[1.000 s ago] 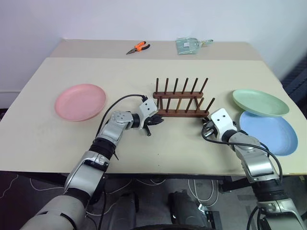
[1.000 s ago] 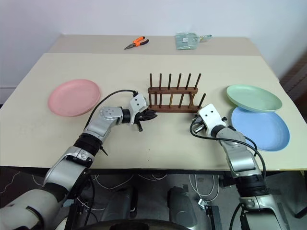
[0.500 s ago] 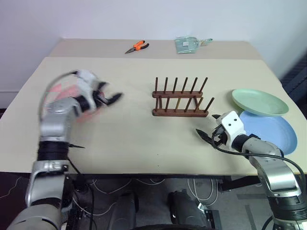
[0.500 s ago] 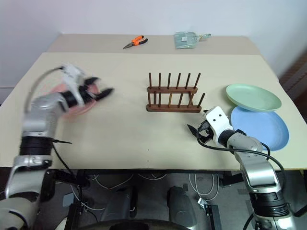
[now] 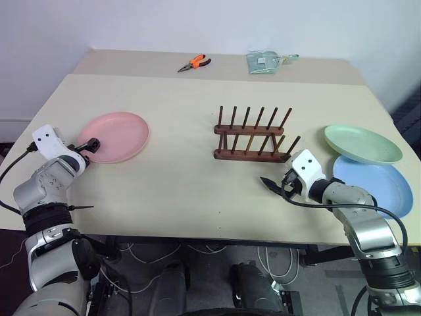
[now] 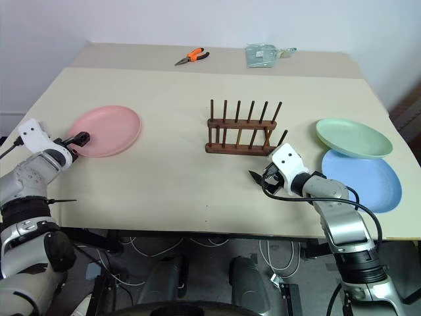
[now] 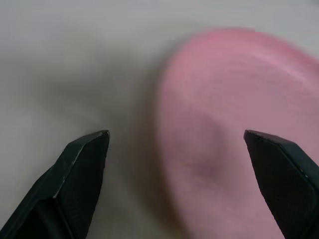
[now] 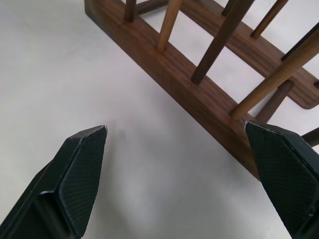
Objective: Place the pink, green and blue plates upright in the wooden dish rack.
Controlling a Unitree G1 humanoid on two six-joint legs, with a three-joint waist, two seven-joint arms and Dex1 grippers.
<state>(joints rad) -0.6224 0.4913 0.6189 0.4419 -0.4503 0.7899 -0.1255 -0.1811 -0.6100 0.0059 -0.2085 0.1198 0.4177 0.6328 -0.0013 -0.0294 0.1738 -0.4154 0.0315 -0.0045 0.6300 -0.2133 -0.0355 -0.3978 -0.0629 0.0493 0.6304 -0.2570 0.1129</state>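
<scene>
— While we look across the beige table point(image 5: 184, 191), what else lies on it besides the plates?

— At the top centre of the frame we see orange-handled pliers point(image 5: 193, 64), and just right of them a clear packet point(image 5: 266, 62) with a label we cannot read. Both sit well apart from everything else, on the far section of the table, past a seam. A plain white wall point(image 5: 210, 23) rises behind.

— And the task's things?

— We find the wooden dish rack point(image 5: 253, 139) at centre, its pegs bare. At left-centre the pink plate point(image 5: 114, 136) lies flat. At the right edge the green plate point(image 5: 362, 143) overlaps the far rim of the blue plate point(image 5: 375, 185).

— Anything in the way?

— We see nothing between the rack and the plates — bare tabletop on either side.

— The grippers?

— Our left gripper point(image 5: 91, 143) sits at the pink plate's near-left rim, fingers point(image 7: 82, 164) spread wide, one over the table and one over the plate, grasping nothing. Our right gripper point(image 5: 275, 186) hangs just below the rack's right end, fingers point(image 8: 79, 174) parted too, empty.
</scene>
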